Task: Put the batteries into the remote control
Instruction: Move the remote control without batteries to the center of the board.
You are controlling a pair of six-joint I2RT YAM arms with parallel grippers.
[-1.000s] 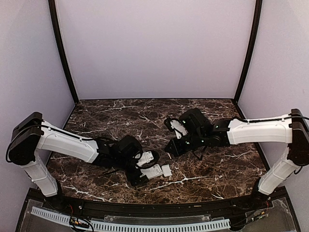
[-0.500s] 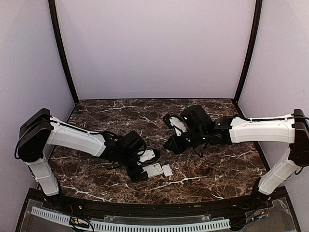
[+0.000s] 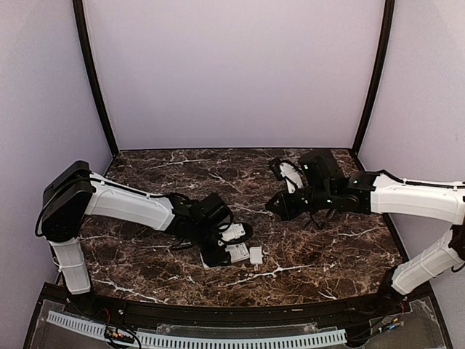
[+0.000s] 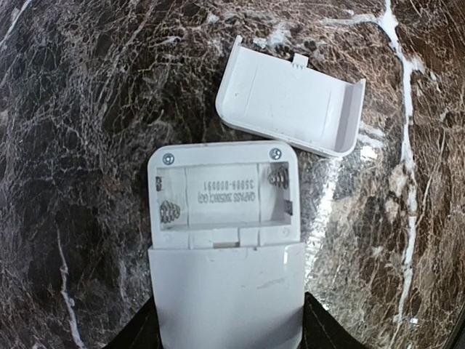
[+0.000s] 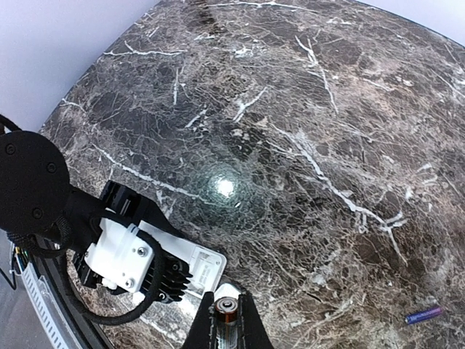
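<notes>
Left claw (image 4: 229, 325), half open, is clasping the remote (image 4: 227, 276); right claw (image 5: 227, 326) is pinching a battery (image 5: 227, 307) tight. Loading is probably starting, calling for alignment over the bay (image 4: 225, 198) just ahead of the left claw.

Loose cover (image 4: 290, 102) just beyond remote (image 4: 225, 283)

The left arm (image 3: 127, 206) and right arm (image 3: 418, 198) have white shells and black joints; a black cable (image 5: 154, 269) loops at the left wrist.

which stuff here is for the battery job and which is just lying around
For the job: white rectangular plastic remote, compartment open and empty; slim cylindrical battery in right gripper; slim bluish battery loose on the marble.
Also for the job: white rounded plastic cover plate beside the remote.
</notes>
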